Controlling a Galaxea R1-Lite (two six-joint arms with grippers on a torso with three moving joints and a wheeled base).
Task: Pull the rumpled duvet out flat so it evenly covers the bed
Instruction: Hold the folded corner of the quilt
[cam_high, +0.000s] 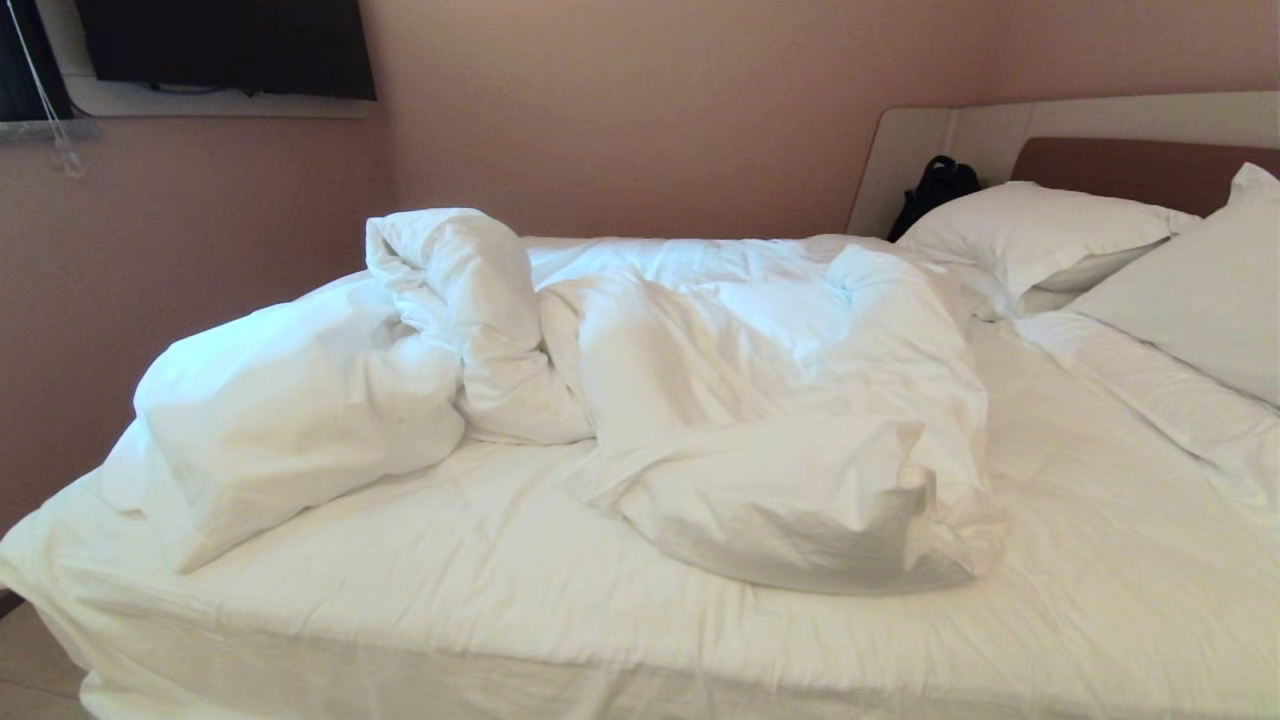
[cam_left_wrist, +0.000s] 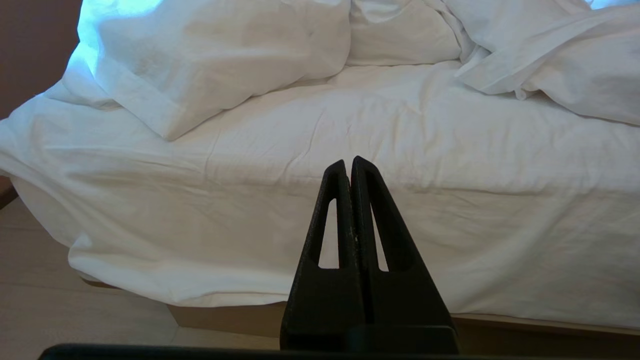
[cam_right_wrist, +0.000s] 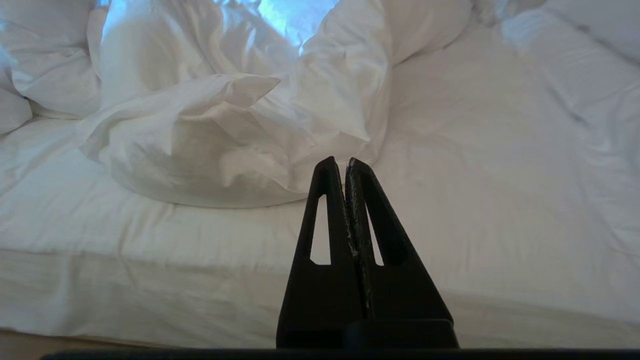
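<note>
You have nothing done yet: the duvet lies bunched mid-bed, seemingly twisted. Left gripper and right gripper are both closed, empty.

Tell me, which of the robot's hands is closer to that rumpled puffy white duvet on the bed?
Right, as far as I can tell. The right hand points at the rumpled puffy white duvet's near bunched edge. The left hand faces bare white mattress sheet, with the duvet farther back.

Before us, the duvet lies bunched across the middle of the bed, pillows behind at right.
</note>
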